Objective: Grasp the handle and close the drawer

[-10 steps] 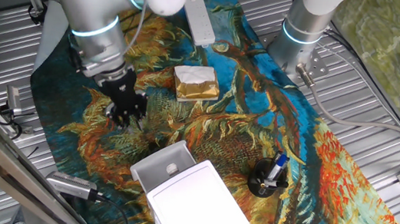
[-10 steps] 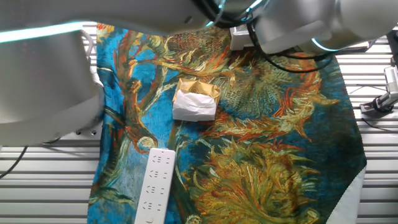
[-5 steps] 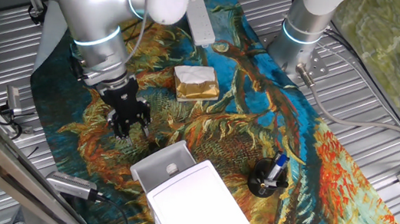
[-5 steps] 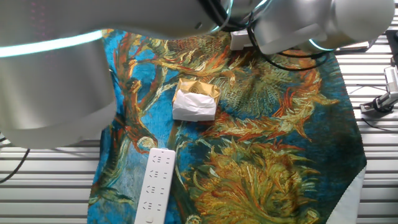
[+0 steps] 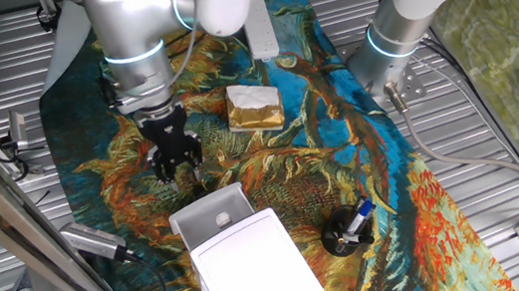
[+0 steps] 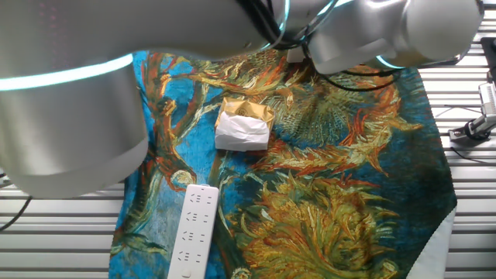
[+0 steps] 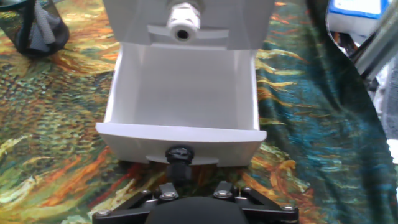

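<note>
The drawer (image 5: 202, 212) stands pulled out of the white flat-topped box (image 5: 264, 267), its empty tray toward the arm. In the hand view the drawer (image 7: 183, 93) fills the middle. The handle (image 7: 179, 154), a small round knob that looks dark in shadow, sits on the drawer's near front wall. A second, white knob (image 7: 182, 25) shows on the box face behind the tray. My gripper (image 5: 179, 163) hangs open just left of the drawer front and touches nothing. In the hand view the gripper (image 7: 193, 186) is just short of the handle, with its black base and open fingers showing.
A gold-and-white wrapped block (image 5: 254, 108) and a white power strip lie further back on the painted cloth (image 5: 414, 196). A black pen cup (image 5: 347, 229) stands right of the box. A second arm's base (image 5: 400, 28) is at the back. Metal slats surround the cloth.
My gripper has moved right and down over the cloth, closer to the drawer's front wall. The drawer and the box have not moved.
</note>
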You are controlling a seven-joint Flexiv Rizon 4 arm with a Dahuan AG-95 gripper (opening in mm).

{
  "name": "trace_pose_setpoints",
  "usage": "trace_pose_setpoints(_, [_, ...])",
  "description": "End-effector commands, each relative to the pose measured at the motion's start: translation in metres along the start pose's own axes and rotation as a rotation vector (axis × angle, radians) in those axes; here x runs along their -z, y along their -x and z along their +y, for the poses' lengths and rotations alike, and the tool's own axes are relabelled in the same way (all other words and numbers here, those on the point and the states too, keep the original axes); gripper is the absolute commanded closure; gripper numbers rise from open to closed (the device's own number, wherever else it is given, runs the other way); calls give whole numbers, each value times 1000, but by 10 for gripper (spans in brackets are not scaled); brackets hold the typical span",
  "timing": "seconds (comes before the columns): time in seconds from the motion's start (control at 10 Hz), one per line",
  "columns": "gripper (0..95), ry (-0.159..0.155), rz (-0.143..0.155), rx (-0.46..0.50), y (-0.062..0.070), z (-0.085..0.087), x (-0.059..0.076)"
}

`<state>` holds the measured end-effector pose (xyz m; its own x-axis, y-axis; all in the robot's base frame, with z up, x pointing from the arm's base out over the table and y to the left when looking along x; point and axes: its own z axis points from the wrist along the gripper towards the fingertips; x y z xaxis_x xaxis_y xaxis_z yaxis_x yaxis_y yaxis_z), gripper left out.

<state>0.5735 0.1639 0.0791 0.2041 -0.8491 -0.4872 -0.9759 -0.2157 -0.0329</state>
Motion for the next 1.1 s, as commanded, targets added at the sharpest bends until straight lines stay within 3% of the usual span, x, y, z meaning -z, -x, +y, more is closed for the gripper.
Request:
trace_pose_setpoints(0.1, [570,0,-1,-2,0,6,-1])
trace_pose_setpoints(0.8, [570,-21,1,-17,8,17,-10])
trace_pose_setpoints(0.9, [760,-21,3,-19,9,16,-11])
trace_pose_setpoints(1.1, [760,-27,5,-17,10,16,-12])
